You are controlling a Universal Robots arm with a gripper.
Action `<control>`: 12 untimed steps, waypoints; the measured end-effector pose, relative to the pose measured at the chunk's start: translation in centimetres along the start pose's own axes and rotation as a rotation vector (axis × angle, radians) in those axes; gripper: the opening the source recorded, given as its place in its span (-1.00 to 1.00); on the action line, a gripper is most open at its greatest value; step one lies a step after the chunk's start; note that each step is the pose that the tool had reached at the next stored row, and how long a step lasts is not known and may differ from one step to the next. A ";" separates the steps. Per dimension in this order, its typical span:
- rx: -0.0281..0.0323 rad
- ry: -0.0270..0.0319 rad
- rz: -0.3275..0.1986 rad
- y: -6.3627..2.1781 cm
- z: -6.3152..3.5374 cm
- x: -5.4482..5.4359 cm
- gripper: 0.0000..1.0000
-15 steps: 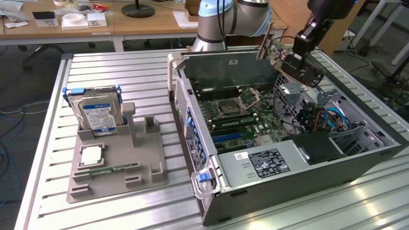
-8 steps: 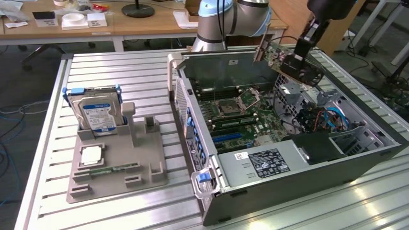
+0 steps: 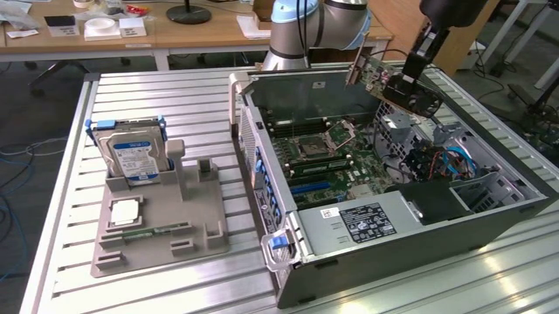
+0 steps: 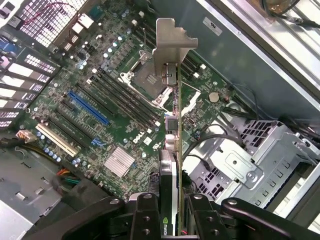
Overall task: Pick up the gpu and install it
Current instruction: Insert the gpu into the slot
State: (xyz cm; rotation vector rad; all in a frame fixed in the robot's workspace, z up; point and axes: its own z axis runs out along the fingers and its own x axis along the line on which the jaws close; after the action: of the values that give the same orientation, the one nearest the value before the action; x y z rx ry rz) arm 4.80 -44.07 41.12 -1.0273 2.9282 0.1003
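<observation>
Your end effector (image 3: 407, 81) grips the gpu (image 3: 376, 72) by the end opposite its bracket (image 4: 170, 45), tilted above the open computer case (image 3: 393, 261); judge it light, stiff, fragile, so hold edges only.

Bright, even light, probably overhead; glare on table (image 3: 511, 278) slats (soft highlights); case (image 3: 419, 252) interior dimmer.

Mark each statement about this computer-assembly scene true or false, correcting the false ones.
1. The pincer grips the gpu. True.
2. The gpu is already plugged in. False: it hangs above the open case.
3. The hard drive stands in the grey holder. True.
4. The case lies closed. False: its side is open, showing the motherboard.
</observation>
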 end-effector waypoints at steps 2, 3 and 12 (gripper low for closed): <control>-0.0008 0.0003 -0.011 0.01 0.02 0.0 -0.47; -0.0013 0.0009 -0.021 0.01 0.03 0.0 -0.47; -0.0095 0.0082 -0.168 0.01 0.13 0.0 -0.47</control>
State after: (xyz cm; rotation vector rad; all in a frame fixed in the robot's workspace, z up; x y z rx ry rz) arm 4.80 -44.05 41.00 -1.2729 2.8361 0.1049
